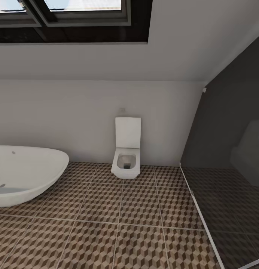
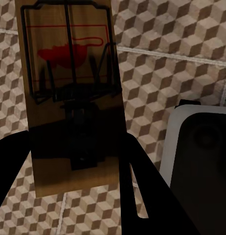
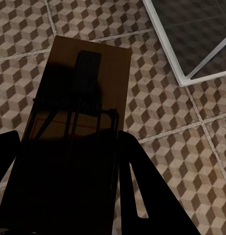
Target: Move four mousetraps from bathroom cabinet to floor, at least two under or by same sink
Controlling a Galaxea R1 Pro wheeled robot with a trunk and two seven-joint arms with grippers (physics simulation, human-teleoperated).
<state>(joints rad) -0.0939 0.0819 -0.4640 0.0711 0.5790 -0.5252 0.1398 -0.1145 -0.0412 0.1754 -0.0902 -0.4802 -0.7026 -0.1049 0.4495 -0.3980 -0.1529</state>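
**Both grippers carrying a mousetrap over bathroom tiles**

Head view: cube-pattern bathroom floor (image 1: pixel 118 228), white oval tub (image 1: pixel 24 173) at left, square white toilet (image 1: pixel 126 155) against the pale back wall, dark-framed skylights (image 1: pixel 69 15) in the sloped ceiling, dark glass panel (image 1: pixel 230 179) with a white bottom rail at right.

Left wrist view: left gripper (image 2: pixel 76 196) has its dark fingers (image 2: pixel 142 196) closed against the sides of a mousetrap (image 2: pixel 69 142), a tan board with dark wire frame and red spot (red mark near the far end). The board sticks out past the fingers, above the floor tiles. Beside it, a dark block with a pale rounded edge (image 2: pixel 198 156); cannot tell what it is.

Right wrist view: right gripper (image 3: pixel 69 196) likewise clamped on a second mousetrap (image 3: pixel 86 83), board in heavy shadow, wire frame and thin red outline just visible. It hangs over the cube tiles; whether it touches them, cannot tell. The white-railed corner of the glass panel (image 3: pixel 189 73) lies near on the floor.
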